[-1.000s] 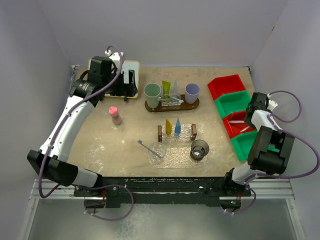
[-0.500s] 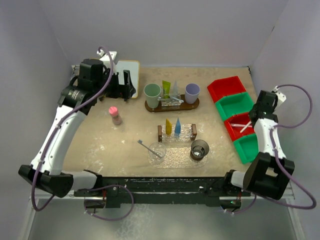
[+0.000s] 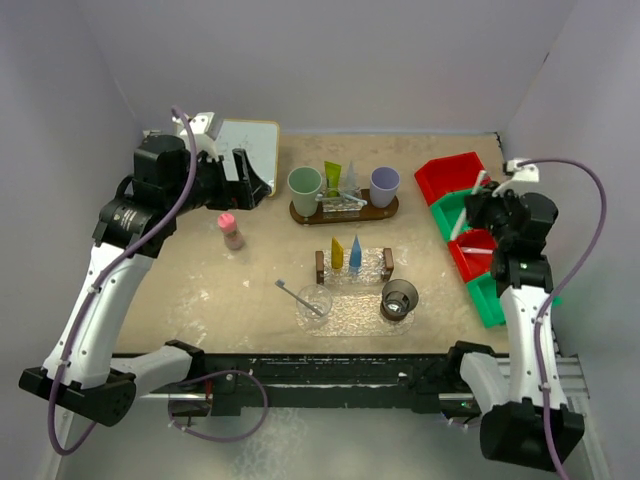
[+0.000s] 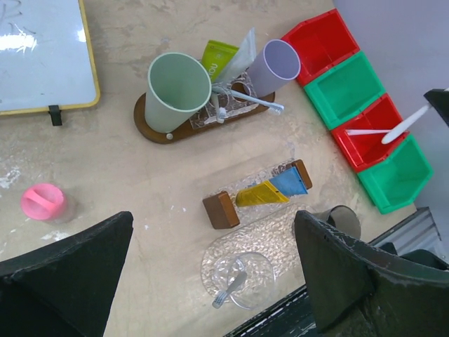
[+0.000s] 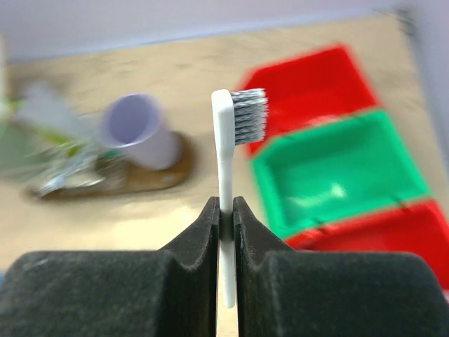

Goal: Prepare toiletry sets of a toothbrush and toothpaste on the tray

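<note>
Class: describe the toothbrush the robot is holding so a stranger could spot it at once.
Find the red and green bins along the right of the table. Above them the right hand pinches a white toothbrush, the only one held in the air.

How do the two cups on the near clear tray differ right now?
The clear cup holds a toothbrush; the dark cup shows none. The clear cup is see-through, the dark cup smoky grey. The clear cup sits left on the tray, the dark cup right. Both stand upright, mouths up.
</note>
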Action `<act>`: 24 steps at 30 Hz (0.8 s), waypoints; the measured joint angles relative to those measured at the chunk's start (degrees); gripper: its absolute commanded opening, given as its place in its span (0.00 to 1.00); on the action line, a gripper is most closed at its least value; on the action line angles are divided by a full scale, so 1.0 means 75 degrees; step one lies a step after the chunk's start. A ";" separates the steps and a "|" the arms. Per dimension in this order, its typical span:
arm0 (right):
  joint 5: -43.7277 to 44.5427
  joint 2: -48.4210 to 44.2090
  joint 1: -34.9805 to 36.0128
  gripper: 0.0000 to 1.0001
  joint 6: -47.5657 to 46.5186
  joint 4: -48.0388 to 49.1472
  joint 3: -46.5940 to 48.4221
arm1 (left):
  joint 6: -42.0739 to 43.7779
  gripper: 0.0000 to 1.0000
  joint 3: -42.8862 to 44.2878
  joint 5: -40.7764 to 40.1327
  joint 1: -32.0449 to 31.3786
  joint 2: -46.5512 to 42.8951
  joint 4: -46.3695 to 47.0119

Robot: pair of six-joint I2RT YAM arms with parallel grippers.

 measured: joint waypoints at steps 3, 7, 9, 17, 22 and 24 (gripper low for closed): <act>-0.1594 -0.0391 0.0679 0.00 -0.0265 0.0242 -0.0055 | -0.0195 0.93 0.0000 0.0105 0.0000 -0.0003 0.0012; -0.2707 -0.1113 0.1818 0.00 -0.0300 0.0361 -0.0510 | -0.0434 0.93 -0.0070 0.0251 0.0000 -0.0012 0.0058; -0.2926 -0.1617 0.2337 0.00 -0.0204 0.0379 -0.0880 | -0.0533 0.93 -0.0140 0.0306 0.0000 -0.0012 0.0082; -0.3471 -0.3066 0.2984 0.00 0.0061 0.0073 -0.1955 | -0.0810 0.93 -0.0219 0.0519 0.0000 0.0020 0.0198; -0.3646 -0.3526 0.2990 0.00 -0.0026 -0.0291 -0.2567 | -0.0883 0.94 -0.0242 0.0589 0.0000 0.0017 0.0245; -0.3654 -0.3523 0.2990 0.00 0.0012 -0.0224 -0.2865 | -0.0968 0.93 -0.0297 0.0629 0.0000 0.0015 0.0286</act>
